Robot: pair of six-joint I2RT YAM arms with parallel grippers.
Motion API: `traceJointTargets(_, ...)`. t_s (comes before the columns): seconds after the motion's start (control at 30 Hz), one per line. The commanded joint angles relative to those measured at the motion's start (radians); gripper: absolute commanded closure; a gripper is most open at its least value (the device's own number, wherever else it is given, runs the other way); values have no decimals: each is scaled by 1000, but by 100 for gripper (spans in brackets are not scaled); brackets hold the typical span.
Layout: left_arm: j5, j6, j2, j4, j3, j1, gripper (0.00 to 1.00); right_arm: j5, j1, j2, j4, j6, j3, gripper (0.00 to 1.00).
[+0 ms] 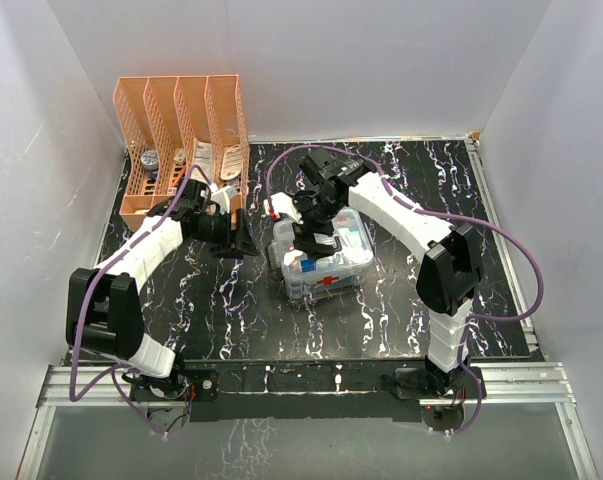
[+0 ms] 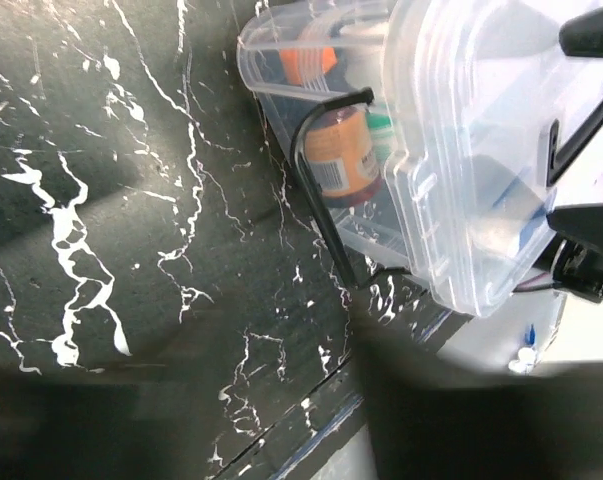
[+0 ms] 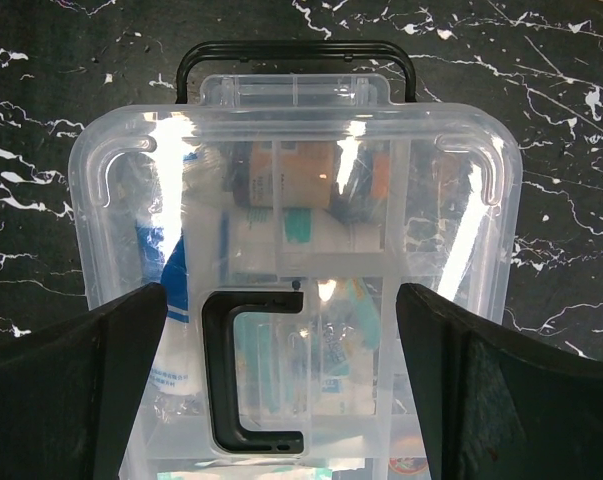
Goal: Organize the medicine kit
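Observation:
The medicine kit (image 1: pixel 326 268), a clear box with a red cross on its near side, stands mid-table with its clear lid (image 3: pixel 291 200) on top. The lid's dark handle (image 3: pixel 243 372) lies flat. Packets and an orange bottle (image 2: pixel 341 160) show through the plastic. My right gripper (image 3: pixel 281 400) hovers open just over the lid, one finger on each side of the handle; the top view shows the right gripper (image 1: pixel 316 215) above the kit. My left gripper (image 1: pixel 233 238) sits low beside the kit's left end. In the wrist view the left gripper (image 2: pixel 271 430) is blurred, its dark fingers apart over bare table.
An orange slotted file rack (image 1: pixel 181 135) with small items in its slots stands at the back left, close behind the left arm. White walls close in the black marbled table (image 1: pixel 231 310) on three sides. A black wire clasp (image 2: pixel 316 180) hangs at the kit's end.

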Motion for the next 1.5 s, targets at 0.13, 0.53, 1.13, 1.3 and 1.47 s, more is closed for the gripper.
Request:
traceJointTargets(0.13, 16, -123, 1, 111, -47, 16, 100, 63, 8, -9, 4, 7, -26, 2)
traceJointTargets(0.53, 112, -312, 160, 379, -110, -7, 100, 74, 12, -23, -2, 18, -50, 2)
traceJointTargets(1.13, 223, -340, 178, 396, 18, -114, 100, 87, 14, -47, 22, 40, -104, 2)
traceJointTargets(1.3, 215, -326, 135, 332, 60, -114, 100, 85, 15, -60, 39, 49, -122, 2)
traceJointTargets(1.47, 213, -310, 122, 273, 117, -122, 100, 81, 15, -57, 47, 53, -124, 2)
